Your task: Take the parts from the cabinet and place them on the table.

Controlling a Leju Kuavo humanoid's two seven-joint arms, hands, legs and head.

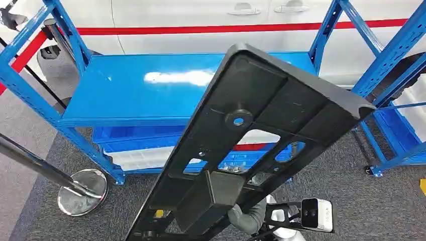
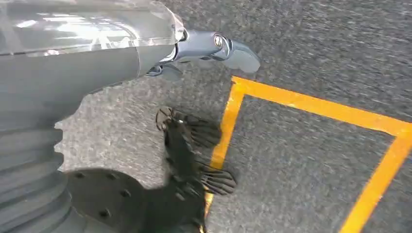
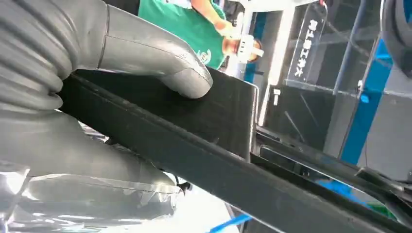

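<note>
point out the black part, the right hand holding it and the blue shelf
black part (image 1: 281, 108), head view, on its ribbed upper half
right hand (image 3: 187, 80), right wrist view, on the grey thumb pressing the part
blue shelf (image 1: 130, 93), head view, on a bare stretch of its top board

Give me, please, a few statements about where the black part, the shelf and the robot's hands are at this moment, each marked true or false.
1. The right hand holds the long black plastic panel. True.
2. The panel lies flat on the blue shelf. False: it is held up, tilted, in front of the shelf.
3. The left hand holds a part. False: it holds nothing and hangs over grey carpet with yellow floor tape.
4. A chrome stanchion base stands on the floor beside the shelf. True.
5. The panel is solid throughout. False: it has cut-out openings.
</note>
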